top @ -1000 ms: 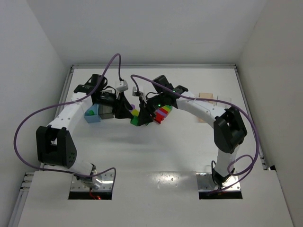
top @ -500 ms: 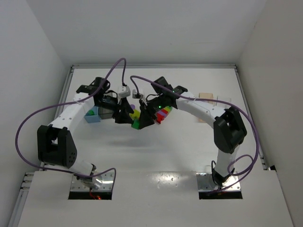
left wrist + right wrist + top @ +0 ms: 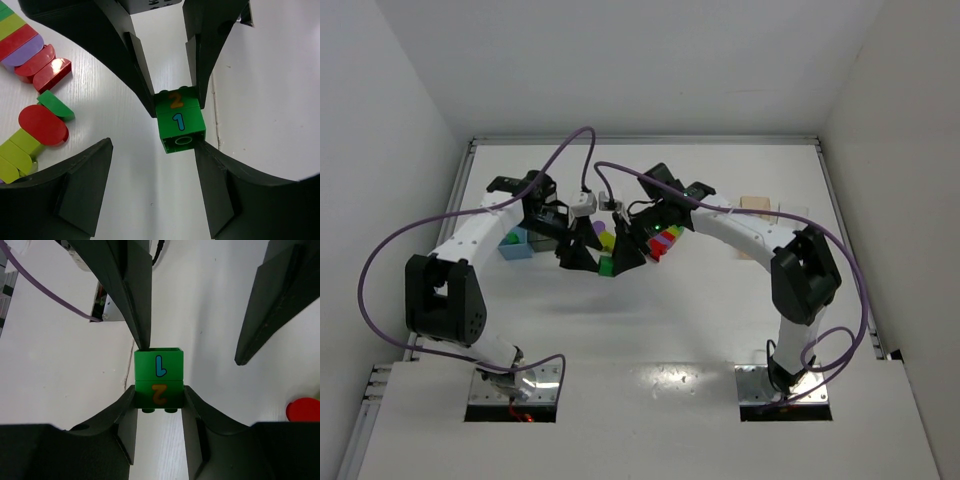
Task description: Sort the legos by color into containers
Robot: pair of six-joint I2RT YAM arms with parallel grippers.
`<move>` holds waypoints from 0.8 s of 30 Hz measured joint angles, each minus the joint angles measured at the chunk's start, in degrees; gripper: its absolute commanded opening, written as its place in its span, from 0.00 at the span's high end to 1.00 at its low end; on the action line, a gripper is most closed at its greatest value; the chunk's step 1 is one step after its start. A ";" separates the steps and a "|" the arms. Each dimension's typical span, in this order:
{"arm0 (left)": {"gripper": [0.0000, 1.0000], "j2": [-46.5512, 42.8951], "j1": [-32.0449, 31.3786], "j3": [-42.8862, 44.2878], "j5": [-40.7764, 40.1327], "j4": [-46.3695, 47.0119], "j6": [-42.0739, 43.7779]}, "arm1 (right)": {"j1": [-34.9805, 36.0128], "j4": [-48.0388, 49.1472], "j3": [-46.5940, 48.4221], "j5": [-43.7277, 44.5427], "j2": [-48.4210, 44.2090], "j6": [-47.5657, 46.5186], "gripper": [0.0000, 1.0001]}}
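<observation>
Two stacked green legos, marked 1 and 2, hang well above the table between the two grippers. My right gripper is shut on the brick marked 2. My left gripper faces it with jaws open wide. Its right fingertip touches the corner of the brick marked 1, and the other finger stands well clear. From above the green stack sits between the left gripper and the right gripper. The rainbow-striped cluster lies just right of them. The light blue container stands to the left.
Loose red, green and lime pieces lie beside the rainbow cluster. A yellow brick and a purple one sit behind the grippers. A peach-orange bin stands at the far right. Purple cables arc over both arms.
Both grippers and the green stack have shifted slightly toward the near edge. The left jaws have spread wider. The right gripper has kept its hold.
</observation>
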 measured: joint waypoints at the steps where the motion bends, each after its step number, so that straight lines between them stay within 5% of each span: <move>1: 0.27 0.00 0.00 0.00 0.00 -0.15 0.33 | 0.00 -0.09 0.00 0.00 0.00 -0.31 1.00; 15: 0.27 -0.61 -1.14 -0.74 1.09 -3.21 0.28 | -0.37 1.03 0.00 4.31 0.00 -2.80 1.00; 24: 0.50 -0.94 -1.11 -1.42 0.63 1.22 -3.54 | -0.33 1.36 0.00 4.37 0.00 -1.55 1.00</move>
